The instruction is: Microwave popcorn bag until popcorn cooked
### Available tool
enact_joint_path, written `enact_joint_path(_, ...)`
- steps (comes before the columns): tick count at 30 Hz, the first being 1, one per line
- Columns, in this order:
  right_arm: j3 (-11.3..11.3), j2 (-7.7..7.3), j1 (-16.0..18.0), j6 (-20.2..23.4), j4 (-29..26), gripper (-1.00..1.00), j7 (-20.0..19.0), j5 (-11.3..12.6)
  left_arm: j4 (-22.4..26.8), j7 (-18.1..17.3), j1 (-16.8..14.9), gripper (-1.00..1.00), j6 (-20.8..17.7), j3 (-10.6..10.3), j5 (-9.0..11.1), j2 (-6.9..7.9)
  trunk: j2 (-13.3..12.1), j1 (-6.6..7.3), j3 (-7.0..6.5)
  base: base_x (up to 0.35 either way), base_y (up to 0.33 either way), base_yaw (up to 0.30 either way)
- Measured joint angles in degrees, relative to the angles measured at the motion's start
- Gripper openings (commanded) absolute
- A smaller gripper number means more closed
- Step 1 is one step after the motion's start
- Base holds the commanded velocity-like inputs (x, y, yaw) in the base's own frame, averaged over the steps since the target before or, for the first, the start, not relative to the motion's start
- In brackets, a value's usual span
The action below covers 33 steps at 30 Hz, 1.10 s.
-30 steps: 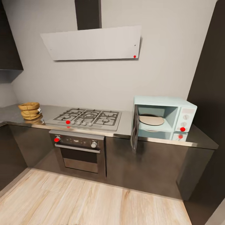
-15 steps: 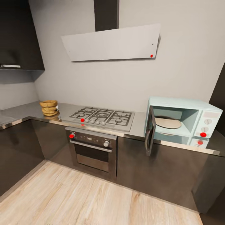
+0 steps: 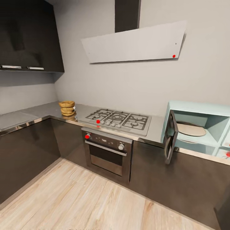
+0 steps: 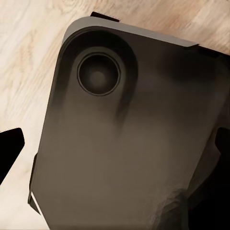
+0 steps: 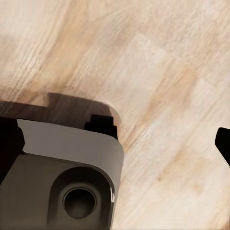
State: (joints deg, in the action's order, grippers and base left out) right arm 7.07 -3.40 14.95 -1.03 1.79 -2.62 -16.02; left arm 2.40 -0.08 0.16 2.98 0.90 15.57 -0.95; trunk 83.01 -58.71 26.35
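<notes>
Kitchen, head view: grey counter (image 3: 38,112) running along dark cabinets. Bag (image 3: 67,108) stands upright on the counter just left of the hob (image 3: 118,119), near the corner; microwave (image 3: 204,127) sits well apart at far right, door (image 3: 170,137) swung open. My wrist views look down at wood floor (image 5: 158,72) and my base (image 4: 124,143). Whether each tool is parted or closed I cannot tell. I judge the left arm nearer the bag.
</notes>
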Motion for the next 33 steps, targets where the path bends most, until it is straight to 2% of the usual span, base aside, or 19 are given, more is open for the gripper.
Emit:
enact_joint_path(18, -0.01, 0.0, 0.0, 0.05, 0.0, 1.0, -0.05, 0.0, 0.0, 0.0, 0.0, 1.0, 0.0, 0.0, 0.0, 0.0, 0.0, 0.0, 0.0, 0.0, 0.0, 0.267)
enact_joint_path(33, -0.09, -0.14, 0.0, -0.02, 0.0, 1.0, -0.01, 0.0, 0.0, -0.04, 0.0, 1.0, 0.0, 0.0, 0.0, 0.03, 0.0, 0.0, 0.0, 0.0, 0.0, 0.019)
